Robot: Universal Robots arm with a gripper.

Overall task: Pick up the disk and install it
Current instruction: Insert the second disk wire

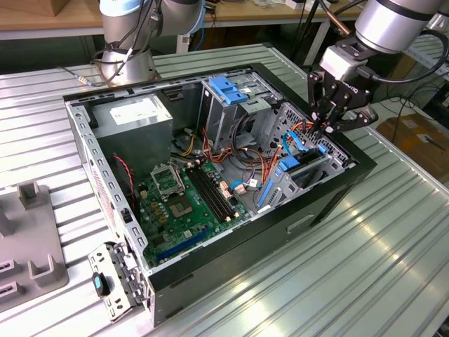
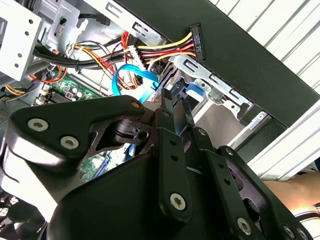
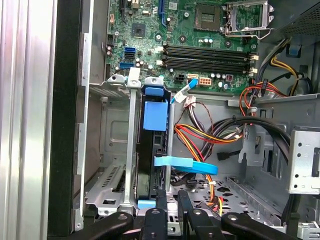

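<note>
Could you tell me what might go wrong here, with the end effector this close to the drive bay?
The end effector sits at the disk, standing on edge in the metal drive cage. The blue cable and the red and yellow wires lie right beside it, so they might snag. A tilted disk might bind in the cage.

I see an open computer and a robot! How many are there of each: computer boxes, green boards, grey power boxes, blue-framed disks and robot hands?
Computer case: 1
Green board: 1
Grey power box: 1
Disk in its blue frame: 1
Robot hand: 1
Total: 5
</note>
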